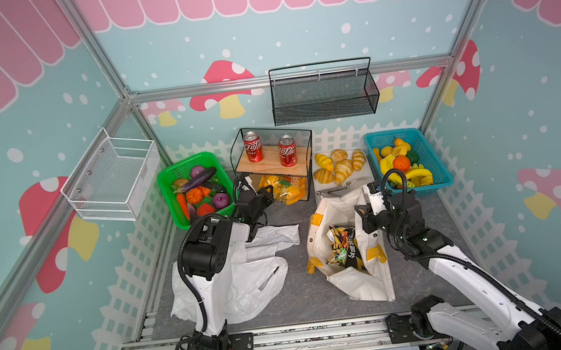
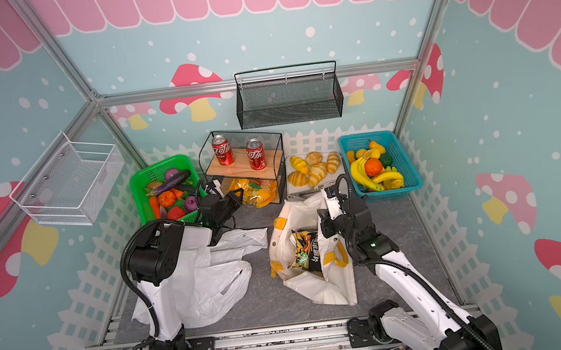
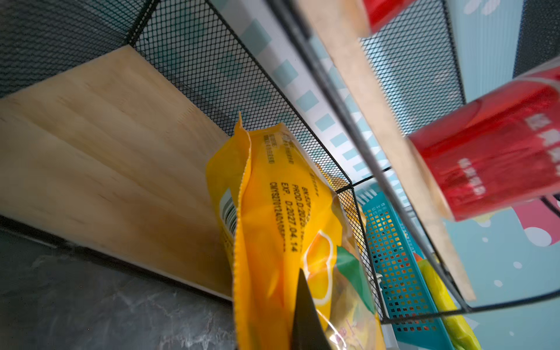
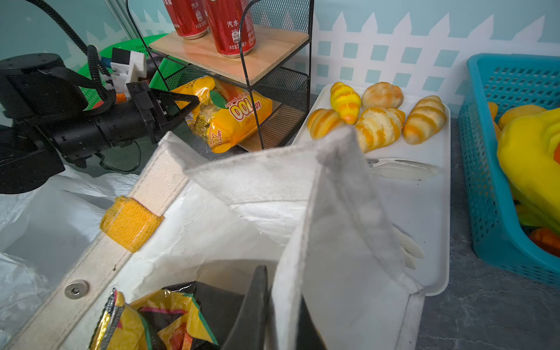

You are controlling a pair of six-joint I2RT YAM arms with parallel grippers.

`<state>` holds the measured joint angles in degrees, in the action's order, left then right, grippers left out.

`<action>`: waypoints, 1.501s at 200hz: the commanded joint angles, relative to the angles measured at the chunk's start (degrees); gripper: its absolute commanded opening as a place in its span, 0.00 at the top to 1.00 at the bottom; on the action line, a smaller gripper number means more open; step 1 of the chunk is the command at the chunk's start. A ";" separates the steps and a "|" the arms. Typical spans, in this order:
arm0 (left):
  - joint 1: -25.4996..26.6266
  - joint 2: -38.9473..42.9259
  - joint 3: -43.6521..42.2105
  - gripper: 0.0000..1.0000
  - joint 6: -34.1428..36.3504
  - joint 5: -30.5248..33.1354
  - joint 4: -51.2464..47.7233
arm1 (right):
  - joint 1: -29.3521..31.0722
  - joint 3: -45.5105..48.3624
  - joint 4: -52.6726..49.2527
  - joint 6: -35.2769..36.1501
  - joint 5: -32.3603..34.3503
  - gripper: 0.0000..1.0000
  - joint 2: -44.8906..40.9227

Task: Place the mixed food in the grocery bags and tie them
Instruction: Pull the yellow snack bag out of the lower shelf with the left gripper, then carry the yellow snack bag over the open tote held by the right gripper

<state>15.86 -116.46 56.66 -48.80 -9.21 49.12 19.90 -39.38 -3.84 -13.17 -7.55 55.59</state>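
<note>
Reaching under the upper board of the black wire rack (image 1: 307,134) at the far middle, the left pincer (image 1: 267,194) sits with its jaws together on the near-left edge of the yellow snack packet (image 1: 286,191). That's a clamp on the crinkly seam, it seems. The left wrist view agrees, with the packet right up against a dark fingertip (image 3: 306,303). It comes in low and flat because the packet lies on the bottom shelf, and two red cola cans (image 1: 253,146) stand on the board just above.

Over on the right, the right pincer (image 1: 361,211) is clamped on the far-right wall of the cream tote (image 1: 317,236) and holds that wall upright. The reason looks plain: the mouth is propped wide for a drop from the left. A dark snack packet (image 1: 345,243) already lies inside.

The white carrier bag (image 1: 247,275) sprawls flat on the tabletop (image 1: 298,294) near left, partly under the left arm, and nothing shows in it. The toy vegetables (image 1: 199,195) sit unpacked in the green basket (image 1: 178,165), far left.

My call is that the grab is made and the carry is next. The packet has to slide out low to clear the board and cans, then swing right over the tote. With only an edge pinched, the slick film could slip.
</note>
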 commanded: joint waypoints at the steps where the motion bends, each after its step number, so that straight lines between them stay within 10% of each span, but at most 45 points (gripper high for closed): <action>1: 1.32 6.95 -2.00 1.00 -0.33 0.02 4.33 | -0.17 -0.04 -0.21 -1.20 0.52 1.00 -0.76; 103: 7.35 33.70 -16.41 1.00 4.67 5.11 -5.99 | -0.13 -0.82 1.70 -2.78 1.21 1.00 1.21; 175: 25.77 62.60 -14.67 1.00 21.21 16.51 -34.77 | -0.15 -2.69 0.31 -0.98 1.22 1.00 2.11; 300: 46.43 47.06 2.13 1.00 39.52 26.66 -49.47 | -0.13 -8.23 -3.16 -2.46 -4.08 1.00 -1.09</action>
<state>61.89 -68.27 53.63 -14.22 13.65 -0.93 19.92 -44.36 -8.82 -15.25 -10.17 56.77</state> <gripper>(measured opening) 0.048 0.102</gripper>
